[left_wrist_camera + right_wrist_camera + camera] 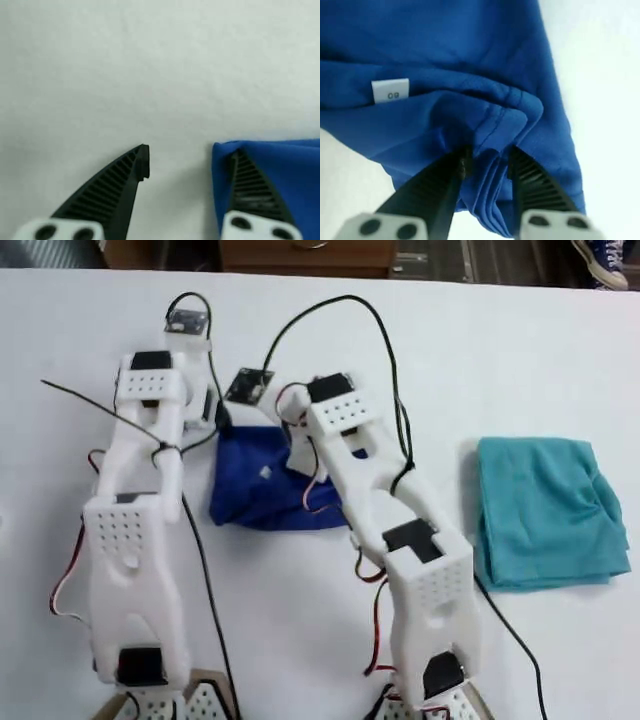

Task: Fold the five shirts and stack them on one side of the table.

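the blue shirt point(262, 495) is seen bunched in the middle of the table point(470, 350), between the two arms, and it is judged to be far from a tidy fold. a gathered ridge of its cloth is pinched by the right gripper point(489, 152), the jaws nearly closed on several layers, close to the white label point(390, 91). the left gripper point(189, 152) is held low at the shirt's edge with its jaws spread wide. one finger is laid over the blue cloth, the other over bare table, and nothing is gripped there. on the right arm's side, well apart, a teal shirt point(545, 510) is laid folded flat, and the stack is judged to be started there.

now the risks. more than one layer is caught in that pinch, so if it is pulled the whole bundle could be dragged rather than one flap turned over. the far edge is not pinned by the open left jaws, so the shirt could be slid across the table and the fold lost. black cables point(395, 390) are draped right above the cloth, and a snag there could be caused by a wide swing.
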`<state>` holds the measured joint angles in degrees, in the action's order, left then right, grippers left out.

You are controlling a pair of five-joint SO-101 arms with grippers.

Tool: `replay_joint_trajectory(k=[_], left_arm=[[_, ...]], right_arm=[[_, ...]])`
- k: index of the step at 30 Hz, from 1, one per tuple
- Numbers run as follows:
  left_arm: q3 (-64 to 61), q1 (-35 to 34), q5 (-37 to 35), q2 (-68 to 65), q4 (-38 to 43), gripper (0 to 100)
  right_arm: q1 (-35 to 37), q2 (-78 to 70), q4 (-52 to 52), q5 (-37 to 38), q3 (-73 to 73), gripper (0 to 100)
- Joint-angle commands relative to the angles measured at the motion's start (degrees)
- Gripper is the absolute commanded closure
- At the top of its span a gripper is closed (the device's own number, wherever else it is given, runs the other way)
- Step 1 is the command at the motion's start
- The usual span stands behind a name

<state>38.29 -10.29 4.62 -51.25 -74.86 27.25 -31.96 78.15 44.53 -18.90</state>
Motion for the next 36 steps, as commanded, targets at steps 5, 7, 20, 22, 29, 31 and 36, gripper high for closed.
replay_joint_trajectory(k=[5,7,20,22,29,31,36], left_arm=[[1.0,-2.2,-0.9,-0.1,1.8,74],[1.0,-2.9,-3.2,-0.1,1.8,74],[1.3,-5.2,-10.5,-0.1,1.8,74],[1.3,-5.2,-10.5,-0.1,1.8,74],[1.3,-5.2,-10.5,-0.1,1.8,74],[1.3,-5.2,-10.5,-0.1,1.8,74],[1.3,-5.2,-10.5,-0.1,1.8,74]], right_arm=[[0.0,2.5,-0.1,0.0,-3.6,87.2],[0.9,3.0,0.3,0.0,-4.0,87.2],[2.3,3.4,-0.7,0.1,-7.7,87.2],[2.6,3.3,0.7,0.0,-9.8,87.2],[2.9,0.4,-0.9,0.0,-11.9,87.2],[2.9,-1.6,-1.0,0.0,-12.0,87.2],[2.9,-5.7,-1.9,-0.1,-13.1,87.2]])
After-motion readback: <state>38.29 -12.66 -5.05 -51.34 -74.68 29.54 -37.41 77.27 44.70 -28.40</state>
